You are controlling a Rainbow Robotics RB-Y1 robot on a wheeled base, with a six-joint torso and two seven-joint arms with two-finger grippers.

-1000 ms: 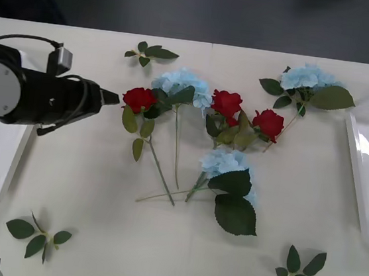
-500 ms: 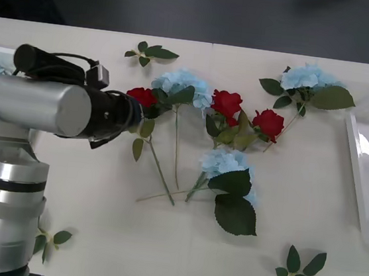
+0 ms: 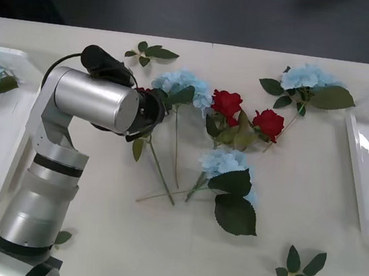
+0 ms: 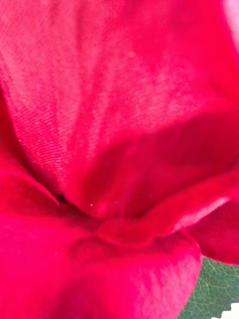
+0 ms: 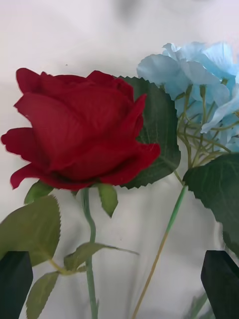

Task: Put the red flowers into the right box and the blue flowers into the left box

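Hovering left tool, red rose below

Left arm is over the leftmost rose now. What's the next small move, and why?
Probably ease the left gripper down and close on the red rose's stem just below the bloom. Its black fingers stand open at either side of that stem, nothing held yet, and a blue flower lies close beside.

left hand extended forward, fingers apart
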